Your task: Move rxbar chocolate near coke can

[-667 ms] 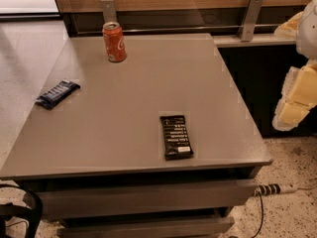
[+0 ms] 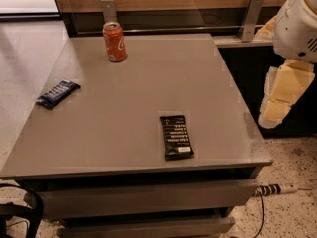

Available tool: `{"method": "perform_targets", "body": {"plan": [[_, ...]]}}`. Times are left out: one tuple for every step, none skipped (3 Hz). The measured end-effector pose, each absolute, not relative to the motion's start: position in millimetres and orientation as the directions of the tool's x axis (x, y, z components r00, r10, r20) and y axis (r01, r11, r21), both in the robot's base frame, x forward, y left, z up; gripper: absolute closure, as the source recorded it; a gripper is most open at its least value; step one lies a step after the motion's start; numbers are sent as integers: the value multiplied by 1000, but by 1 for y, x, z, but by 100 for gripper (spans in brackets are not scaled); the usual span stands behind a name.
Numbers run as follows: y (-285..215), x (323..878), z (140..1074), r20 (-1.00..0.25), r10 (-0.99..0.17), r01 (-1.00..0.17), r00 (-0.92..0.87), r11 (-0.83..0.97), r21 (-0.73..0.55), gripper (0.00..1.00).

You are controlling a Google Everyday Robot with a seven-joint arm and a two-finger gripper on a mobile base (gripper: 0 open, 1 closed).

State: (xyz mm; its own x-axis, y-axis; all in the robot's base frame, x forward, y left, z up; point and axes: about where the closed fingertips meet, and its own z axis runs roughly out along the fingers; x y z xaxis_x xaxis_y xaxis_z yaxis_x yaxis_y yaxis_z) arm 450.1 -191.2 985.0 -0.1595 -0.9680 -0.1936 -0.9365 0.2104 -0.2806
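The rxbar chocolate (image 2: 176,136) is a flat black bar with rows of white text. It lies on the grey table (image 2: 124,98) near the front right. The coke can (image 2: 114,42) stands upright at the table's back left, orange-red with a silver top, well apart from the bar. My gripper (image 2: 280,96) hangs off the table's right edge, below the white arm housing (image 2: 297,24). It is to the right of the bar, a little farther back, and holds nothing that I can see.
A dark blue crinkled wrapper (image 2: 58,93) lies near the table's left edge. Two metal brackets (image 2: 250,16) stand against the wooden back wall. A power strip and cable (image 2: 275,189) lie on the floor at the right. Black cables (image 2: 20,212) sit at the lower left.
The arm and gripper at the right have shifted slightly left, toward the table. The bar, can and blue wrapper have not moved.
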Motion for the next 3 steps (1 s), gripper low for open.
{"method": "perform_targets", "body": {"plan": [[-169,463,970,-164,-979,-958,-118,156,-240,0],[-147,471,955,-120,-988,-969,-97,121,-215,0],[-124,477,931,-67,-993,-974,-94,106,-200,0]]}}
